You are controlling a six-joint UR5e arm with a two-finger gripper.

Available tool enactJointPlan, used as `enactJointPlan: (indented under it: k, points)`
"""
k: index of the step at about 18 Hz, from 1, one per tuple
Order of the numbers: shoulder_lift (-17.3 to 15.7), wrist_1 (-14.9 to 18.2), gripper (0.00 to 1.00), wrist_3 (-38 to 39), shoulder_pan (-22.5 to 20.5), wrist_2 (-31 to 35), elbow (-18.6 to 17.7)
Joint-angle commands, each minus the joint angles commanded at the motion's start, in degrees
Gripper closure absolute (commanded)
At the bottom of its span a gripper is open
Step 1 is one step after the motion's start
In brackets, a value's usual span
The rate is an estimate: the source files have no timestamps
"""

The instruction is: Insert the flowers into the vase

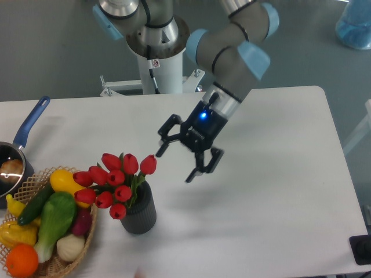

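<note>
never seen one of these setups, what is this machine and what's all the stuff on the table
This is one picture from a fixed camera looking down at a white table. The grey and blue jointed thing is a robot arm. At its tip is the gripper, a two-finger claw, open and holding nothing, hanging above the table. Left of it stands a dark ribbed vase with the flowers, red tulips, already in it, leaning left. At the left edge is a wicker basket of plastic fruit and vegetables, and a saucepan with a blue handle.
</note>
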State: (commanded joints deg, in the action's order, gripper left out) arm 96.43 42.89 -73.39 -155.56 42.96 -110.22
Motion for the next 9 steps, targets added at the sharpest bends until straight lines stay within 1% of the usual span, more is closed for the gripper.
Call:
enactJointPlan:
  k: [1,2,4,5,6,7,8,9]
  points:
    - [-1.3,0.4,0.00,0.1,-0.7,3.4,0.5]
    - [-2.2,0.6,0.00,0.2,-0.9,8.3,0.8]
    - [-3.5,0.6,0.00,0.1,-1.0,20.3,1.5]
    - [-3.6,1.2,0.00,-0.3,-1.1,25.5,2.5]
    - [-4.0,3.1,0.00,-0.3,-1.1,29.0,3.6]
    - [-5.1,5.8,0.00,-0.5,-0.7,31.5,4.9]
    - [-6.6,8.7,0.00,-1.1,-0.5,32.4,5.7]
    - [-7.3,10.9,0.00,-1.7,-0.5,33.2,6.1]
